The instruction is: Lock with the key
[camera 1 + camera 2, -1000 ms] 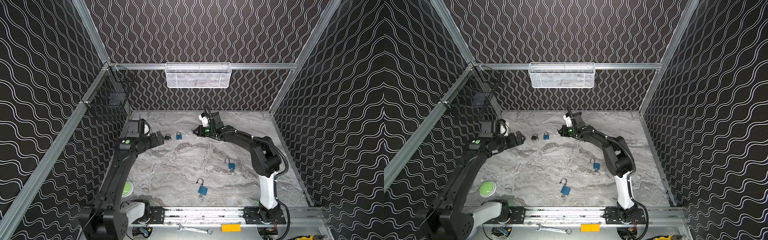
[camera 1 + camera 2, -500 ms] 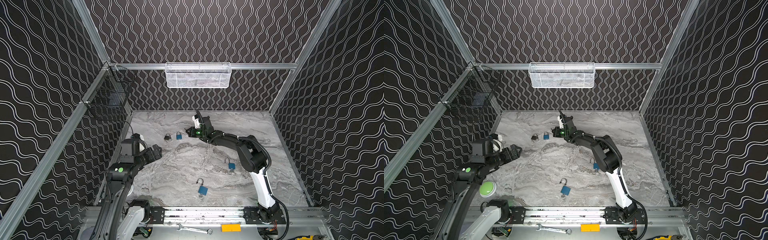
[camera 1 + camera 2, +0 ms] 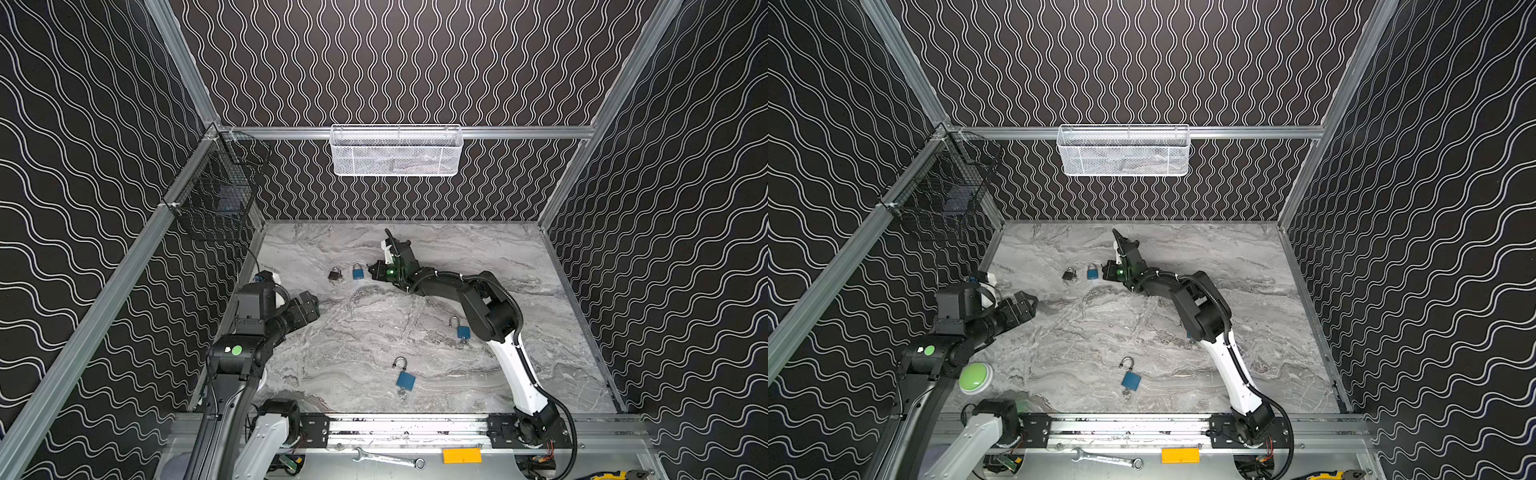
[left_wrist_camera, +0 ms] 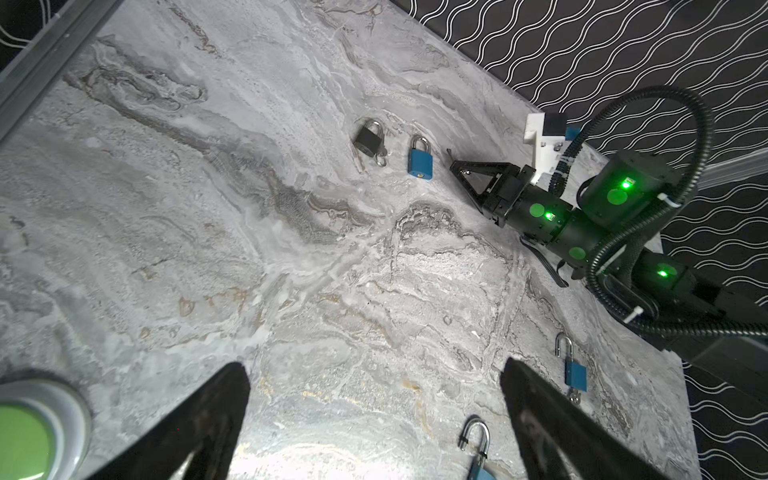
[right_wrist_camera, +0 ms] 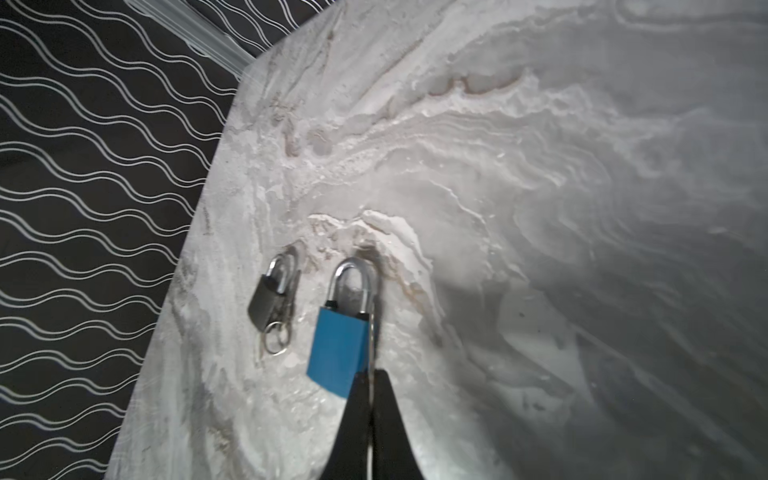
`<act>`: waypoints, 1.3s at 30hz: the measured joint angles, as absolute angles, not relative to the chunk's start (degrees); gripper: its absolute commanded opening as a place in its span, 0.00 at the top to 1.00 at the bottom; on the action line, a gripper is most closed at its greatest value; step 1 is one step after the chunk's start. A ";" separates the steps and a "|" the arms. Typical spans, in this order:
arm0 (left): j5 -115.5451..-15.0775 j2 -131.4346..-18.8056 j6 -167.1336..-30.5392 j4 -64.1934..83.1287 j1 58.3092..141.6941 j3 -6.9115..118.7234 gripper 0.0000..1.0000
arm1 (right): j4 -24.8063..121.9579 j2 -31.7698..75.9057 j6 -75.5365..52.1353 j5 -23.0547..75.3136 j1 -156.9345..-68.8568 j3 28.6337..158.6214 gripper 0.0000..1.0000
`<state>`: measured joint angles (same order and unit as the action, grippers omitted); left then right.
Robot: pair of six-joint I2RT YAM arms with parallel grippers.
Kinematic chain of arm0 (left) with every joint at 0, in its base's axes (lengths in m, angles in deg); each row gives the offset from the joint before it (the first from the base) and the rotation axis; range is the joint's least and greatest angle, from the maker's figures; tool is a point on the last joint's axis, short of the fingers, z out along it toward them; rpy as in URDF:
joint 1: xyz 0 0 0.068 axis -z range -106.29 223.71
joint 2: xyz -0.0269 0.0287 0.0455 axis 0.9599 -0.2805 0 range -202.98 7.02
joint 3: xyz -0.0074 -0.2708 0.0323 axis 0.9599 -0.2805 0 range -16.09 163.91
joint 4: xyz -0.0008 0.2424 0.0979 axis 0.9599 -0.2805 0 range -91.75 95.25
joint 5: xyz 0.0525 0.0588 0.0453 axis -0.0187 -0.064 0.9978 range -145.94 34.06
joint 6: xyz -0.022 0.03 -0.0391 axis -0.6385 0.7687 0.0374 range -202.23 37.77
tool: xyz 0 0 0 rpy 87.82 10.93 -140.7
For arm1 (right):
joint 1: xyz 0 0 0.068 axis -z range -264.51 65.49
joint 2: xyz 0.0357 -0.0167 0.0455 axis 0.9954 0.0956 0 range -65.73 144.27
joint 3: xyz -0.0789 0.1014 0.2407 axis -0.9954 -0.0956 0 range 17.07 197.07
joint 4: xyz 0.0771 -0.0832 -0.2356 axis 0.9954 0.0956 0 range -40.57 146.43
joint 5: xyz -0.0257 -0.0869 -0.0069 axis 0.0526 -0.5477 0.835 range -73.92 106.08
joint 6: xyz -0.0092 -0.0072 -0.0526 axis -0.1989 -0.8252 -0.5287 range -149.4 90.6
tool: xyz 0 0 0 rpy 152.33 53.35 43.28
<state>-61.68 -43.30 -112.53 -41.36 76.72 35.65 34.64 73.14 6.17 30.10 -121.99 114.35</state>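
Right hand lies low over the far middle of the marble tabletop, reaching toward the left. Its tips are pressed together on a thin metal blade, taken to be the key, which sticks out past them. In the right wrist view the blade runs along one side edge of the blue padlock. Whether it touches the body, or is entered in any keyhole, cannot be told. That padlock lies flat, shackle pointing toward the back wall and seated in the body at both legs. Just beside it, on the side away from the right hand, lies a dark padlock, also flat, with a small key ring at its base. The two padlocks lie apart. Left hand is at the left edge of the tabletop, well apart from both padlocks, its fingers spread wide with nothing between them. A second blue padlock lies near the right arm's elbow, and a third near the front middle. A green button sits at the front left corner. A wrench lies on the metal ledge in front of the rail.
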 measured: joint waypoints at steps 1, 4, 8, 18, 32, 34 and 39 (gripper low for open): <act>-61.31 -42.80 -112.75 -41.38 76.72 35.61 0.01 | 34.68 73.57 6.24 30.08 -122.01 114.72 1.00; -59.99 -40.66 -113.71 -41.65 76.72 35.28 0.02 | 34.60 74.53 7.22 29.18 -122.12 115.70 1.00; -56.91 -37.69 -116.38 -42.43 76.72 35.17 0.01 | 34.57 75.32 7.92 28.83 -122.40 116.27 0.98; -54.73 -35.24 -119.68 -42.46 76.72 34.89 0.01 | 33.77 75.95 9.12 28.52 -122.71 116.38 0.73; -55.91 -32.90 -119.75 -41.19 76.72 32.96 0.01 | 32.45 75.36 9.17 30.10 -122.71 115.73 0.53; -56.37 -33.25 -119.49 -41.12 76.72 32.96 0.01 | 32.87 74.95 9.12 30.05 -122.64 115.66 0.46; -59.36 -35.39 -118.85 -41.10 76.72 33.16 0.01 | 36.52 71.78 7.48 29.79 -121.92 115.27 0.02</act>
